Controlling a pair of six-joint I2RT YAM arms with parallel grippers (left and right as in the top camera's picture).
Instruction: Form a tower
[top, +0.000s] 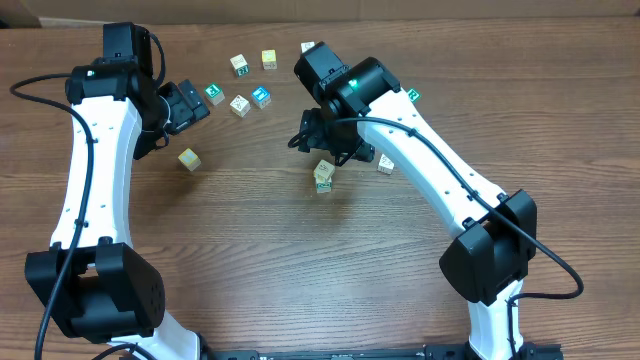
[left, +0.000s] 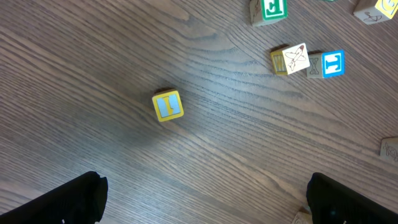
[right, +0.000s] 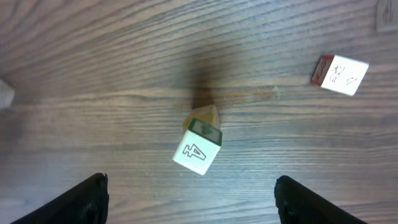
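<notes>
The tower (top: 323, 176) is a short stack of small wooden cubes near the table's middle. In the right wrist view its top cube (right: 198, 150) shows a pale face with an outlined 4 and a green side, turned a little against the cube below (right: 203, 116). My right gripper (top: 330, 142) hovers just behind the stack, open (right: 193, 202), with the top cube centred between its fingers, below them. My left gripper (top: 186, 106) is open (left: 205, 205) at the back left, apart from a loose yellow cube (left: 168, 105) (top: 189, 159) lying in front of it.
Loose cubes lie along the back: a green one (top: 215, 94), a pale one (top: 240, 105), a blue one (top: 262, 97), and others (top: 239, 65) (top: 269, 59). A red-sided cube (right: 339, 73) (top: 385, 163) sits right of the tower.
</notes>
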